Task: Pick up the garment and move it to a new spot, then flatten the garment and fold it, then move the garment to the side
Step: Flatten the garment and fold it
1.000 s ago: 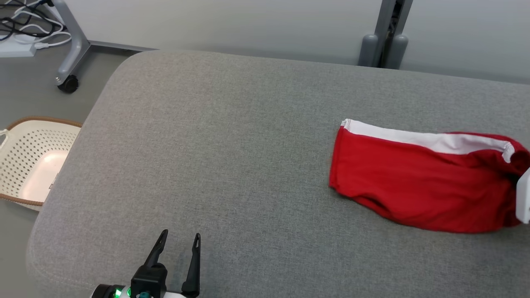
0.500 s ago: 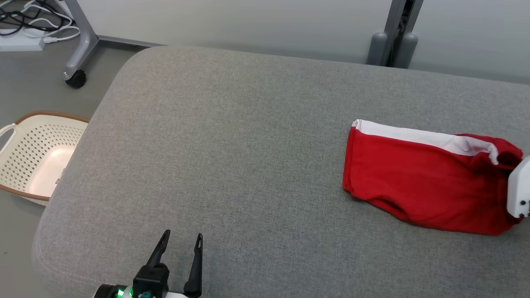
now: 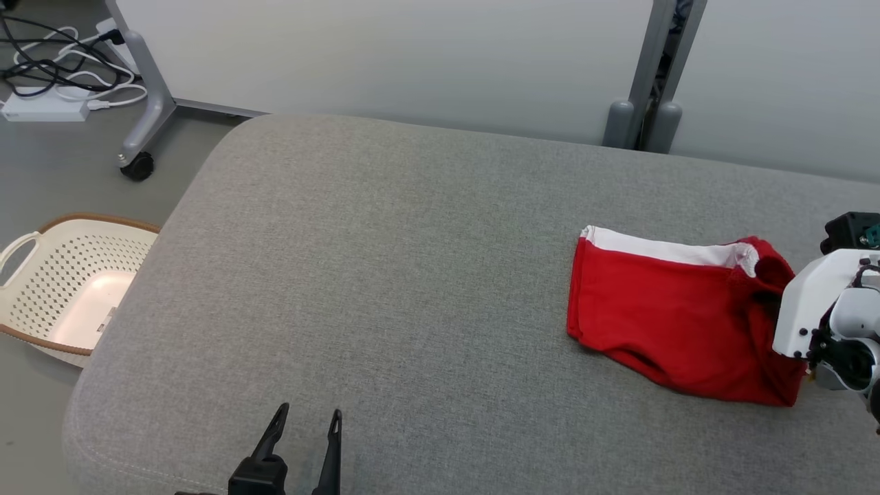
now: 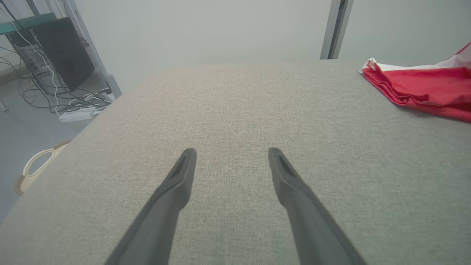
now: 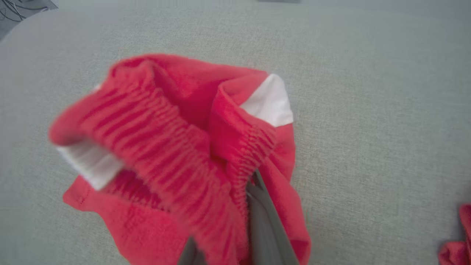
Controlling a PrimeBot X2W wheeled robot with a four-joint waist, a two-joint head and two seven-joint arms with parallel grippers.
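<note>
A red garment (image 3: 667, 323) with a white side stripe lies on the right of the grey cushioned surface (image 3: 385, 261). Its right end is bunched and raised. My right gripper (image 5: 254, 180) is shut on the gathered red waistband there, its fingers mostly wrapped in cloth. Its white wrist housing (image 3: 811, 302) sits at the garment's right end. The left wrist view shows the garment (image 4: 423, 88) at the far right. My left gripper (image 3: 309, 411) stands open near the front edge, far left of the garment, with nothing between its fingers (image 4: 184, 176).
A cream perforated basket (image 3: 62, 289) stands on the floor left of the cushion. Cables and a power strip (image 3: 41, 106) lie by a wheeled stand leg (image 3: 148, 117). A grey post (image 3: 646, 103) rises behind the far edge. The cushion's front left corner is rounded.
The camera has shifted. My right gripper has carried the garment's right end leftward and up, so the cloth is shorter and bunched. The left gripper has kept its place and stays open.
</note>
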